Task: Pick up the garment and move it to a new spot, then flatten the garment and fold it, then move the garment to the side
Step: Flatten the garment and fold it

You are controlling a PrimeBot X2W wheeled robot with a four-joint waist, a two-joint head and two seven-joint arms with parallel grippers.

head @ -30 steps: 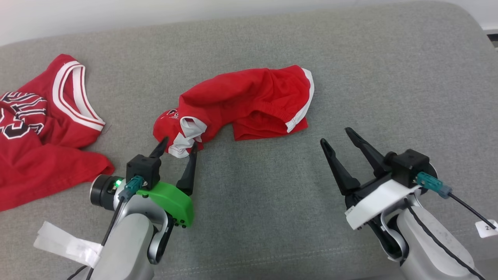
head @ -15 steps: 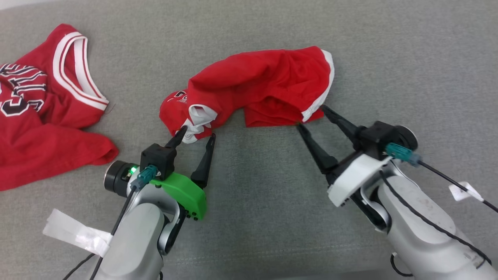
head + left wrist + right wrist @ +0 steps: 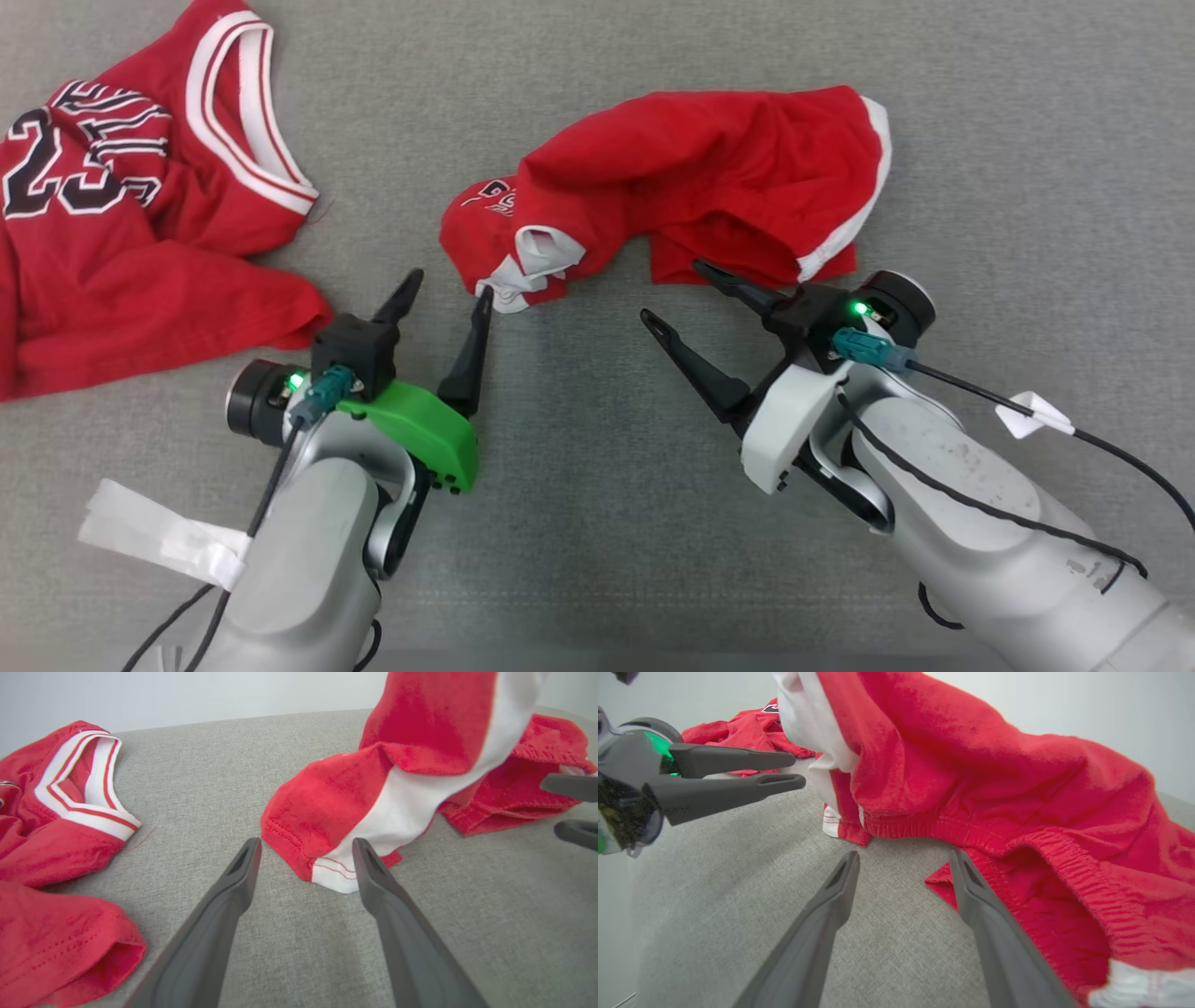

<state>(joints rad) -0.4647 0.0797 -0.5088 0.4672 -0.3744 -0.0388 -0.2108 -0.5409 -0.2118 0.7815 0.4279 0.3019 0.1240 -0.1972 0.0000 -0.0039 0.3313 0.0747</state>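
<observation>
Garment (image 3: 691,187) looks soft, light, limp; I target hem (image 3: 343,877) with left gripper (image 3: 450,285), waistband (image 3: 952,828) with right gripper (image 3: 670,291); both gape empty.

Head cam looks down; wrist cams sit low, close, both on shorts (image 3: 971,765).

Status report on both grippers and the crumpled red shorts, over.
Left gripper open at the white-trimmed hem, right gripper open at the waistband. Crumpled red shorts lie loose, ungripped. Red numbered jersey lies apart, left.
</observation>
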